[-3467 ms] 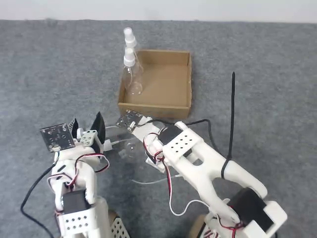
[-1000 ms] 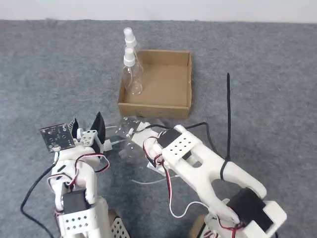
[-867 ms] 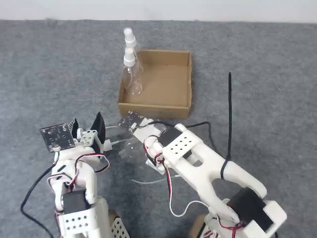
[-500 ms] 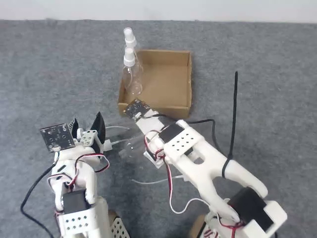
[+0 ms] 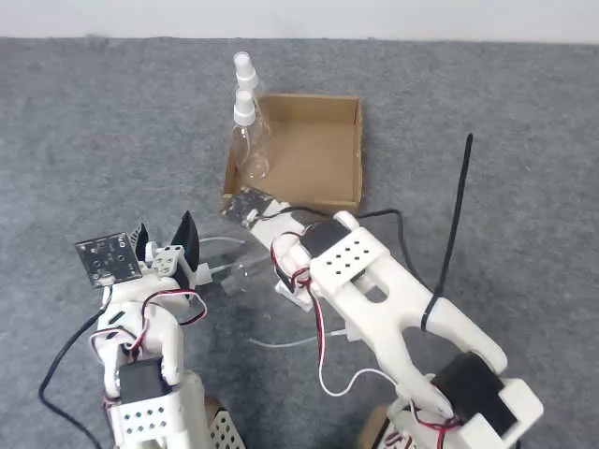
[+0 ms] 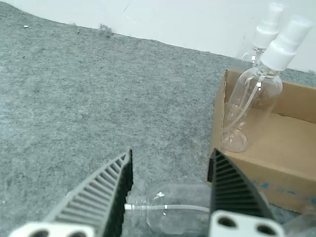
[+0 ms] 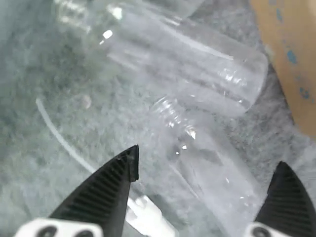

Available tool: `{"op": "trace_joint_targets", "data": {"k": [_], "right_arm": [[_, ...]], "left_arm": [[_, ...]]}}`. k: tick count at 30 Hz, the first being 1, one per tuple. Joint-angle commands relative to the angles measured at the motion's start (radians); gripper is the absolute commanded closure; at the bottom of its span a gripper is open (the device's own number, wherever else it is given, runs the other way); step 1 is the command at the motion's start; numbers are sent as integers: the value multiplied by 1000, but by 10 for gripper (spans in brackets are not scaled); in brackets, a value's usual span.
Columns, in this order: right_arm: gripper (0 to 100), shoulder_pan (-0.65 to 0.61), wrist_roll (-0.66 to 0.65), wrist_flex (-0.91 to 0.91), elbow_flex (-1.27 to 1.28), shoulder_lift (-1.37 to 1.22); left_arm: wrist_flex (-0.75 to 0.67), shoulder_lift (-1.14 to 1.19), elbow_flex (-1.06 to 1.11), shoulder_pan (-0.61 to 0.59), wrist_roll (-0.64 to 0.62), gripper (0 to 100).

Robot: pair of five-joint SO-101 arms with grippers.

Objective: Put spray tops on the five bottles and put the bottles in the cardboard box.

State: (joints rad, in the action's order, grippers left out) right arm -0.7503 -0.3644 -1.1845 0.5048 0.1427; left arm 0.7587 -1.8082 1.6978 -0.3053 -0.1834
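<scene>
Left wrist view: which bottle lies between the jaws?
The clear bottle lying on its side on the carpet; the two spray-topped bottles stand upright at the cardboard box.

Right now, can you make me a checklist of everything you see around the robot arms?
Surface: grey carpet, flat.
Job's things: cardboard box, open on top; capped bottle upright in its corner; second capped bottle right behind it; uncapped bottle lying near the box; another uncapped bottle beside it; loose spray top on the carpet.
Clutter: nothing seen.
Tools: left tool open, with a lying bottle between its fingers; right tool open above the uncapped bottles.
Cables: black cable sticking up from the right arm; red and white wires looped along it.
Surroundings: pale wall beyond the carpet.
</scene>
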Motion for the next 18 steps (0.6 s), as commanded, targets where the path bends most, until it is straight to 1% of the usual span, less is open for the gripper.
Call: {"op": "trace_joint_targets", "data": {"k": [1, 4, 9, 18], "right_arm": [[636, 7, -141, -48, -63, 24], [637, 8, -238, -81, -61, 15], [637, 8, -350, -77, -9, 13], [638, 10, -405, 36, 94, 13]], "left_arm": [[-20, -18, -13, -8, 9, 767], [-20, -18, -13, -8, 9, 767], [-20, -18, -13, -8, 9, 767], [-20, -18, -13, -8, 9, 767]]}}
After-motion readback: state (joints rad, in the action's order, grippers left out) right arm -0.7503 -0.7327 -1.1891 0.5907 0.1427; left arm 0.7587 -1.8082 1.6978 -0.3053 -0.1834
